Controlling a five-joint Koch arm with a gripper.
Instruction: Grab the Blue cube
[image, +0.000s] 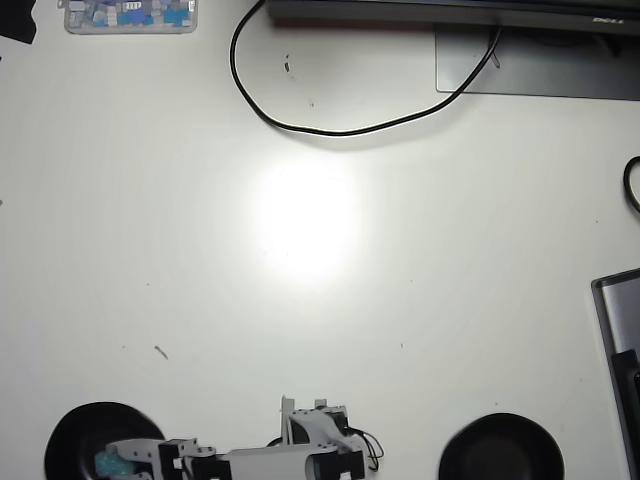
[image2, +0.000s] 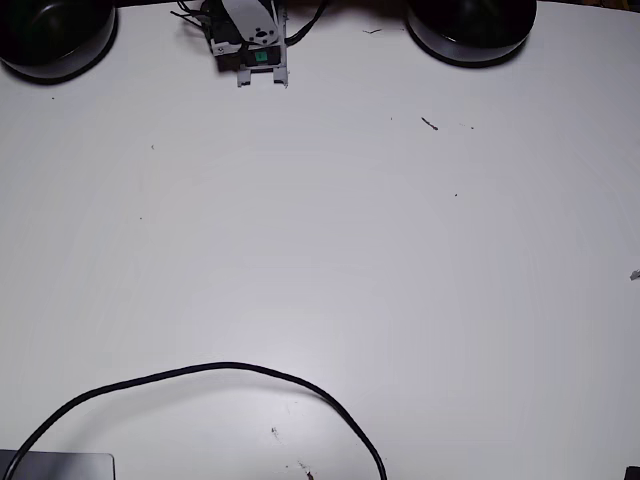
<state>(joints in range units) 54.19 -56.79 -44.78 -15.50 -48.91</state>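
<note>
Cube (image: 113, 464) sits pinched in your gripper (image: 112, 463) over the left black bowl (image: 75, 430) in the overhead view; the monitor reads "DELL".

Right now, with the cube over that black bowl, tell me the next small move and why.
Probably open the jaws and let go. In the overhead view the gripper holds the Blue cube above the inside of the left black bowl, well within its rim, so a release should drop it in.
</note>
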